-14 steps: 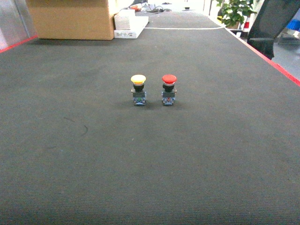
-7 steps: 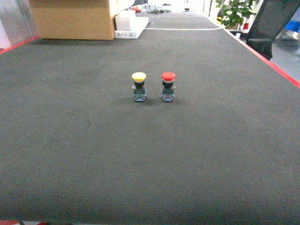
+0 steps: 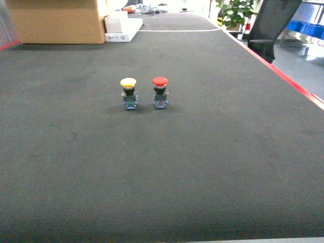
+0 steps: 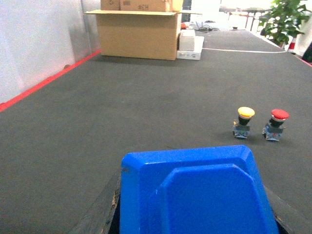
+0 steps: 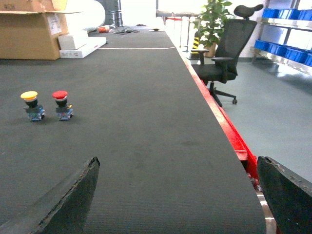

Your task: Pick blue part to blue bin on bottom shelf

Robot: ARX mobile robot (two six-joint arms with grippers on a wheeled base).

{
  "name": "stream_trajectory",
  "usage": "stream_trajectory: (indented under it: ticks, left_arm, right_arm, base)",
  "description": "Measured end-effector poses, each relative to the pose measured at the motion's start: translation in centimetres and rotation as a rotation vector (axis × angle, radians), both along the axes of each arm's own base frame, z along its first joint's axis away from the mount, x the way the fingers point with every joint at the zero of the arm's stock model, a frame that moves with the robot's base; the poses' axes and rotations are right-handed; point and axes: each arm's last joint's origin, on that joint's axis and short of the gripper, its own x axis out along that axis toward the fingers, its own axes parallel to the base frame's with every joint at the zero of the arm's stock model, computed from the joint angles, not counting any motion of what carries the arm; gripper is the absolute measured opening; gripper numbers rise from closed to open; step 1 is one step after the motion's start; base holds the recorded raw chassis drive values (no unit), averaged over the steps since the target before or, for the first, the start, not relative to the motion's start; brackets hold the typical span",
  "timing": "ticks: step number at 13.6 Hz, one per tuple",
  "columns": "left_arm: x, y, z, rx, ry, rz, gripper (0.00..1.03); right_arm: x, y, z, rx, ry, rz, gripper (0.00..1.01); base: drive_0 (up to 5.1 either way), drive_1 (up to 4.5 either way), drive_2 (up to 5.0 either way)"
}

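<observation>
The left gripper (image 4: 195,214) was clamped on the blue part (image 4: 195,192), so the pick looked done. The right gripper (image 5: 178,195) hung wide open. A shelf with blue bins was visible off to the right, so next was probably driving over there.

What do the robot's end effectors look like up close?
The right end effector has two broad, tapering, near-black fingers with rough, worn edges. The left end effector's dark fingers are mostly hidden by the blue part. No cables or markings show.
</observation>
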Motion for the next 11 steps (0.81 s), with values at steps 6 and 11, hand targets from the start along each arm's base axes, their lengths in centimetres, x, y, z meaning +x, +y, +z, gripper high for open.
stream_trajectory:
  ticks: [6, 11]
  left_arm:
    - [0.00, 0.00, 0.01, 0.000, -0.001, 0.000, 0.44]
    - [0.00, -0.02, -0.01, 0.000, 0.001, -0.005, 0.44]
  right_arm:
    - [0.00, 0.00, 0.00, 0.000, 0.000, 0.000, 0.98]
    - [0.00, 0.00, 0.00, 0.000, 0.000, -0.001, 0.98]
  base:
    - [0.1, -3.77, 4.0]
    - [0.1, -3.77, 4.0]
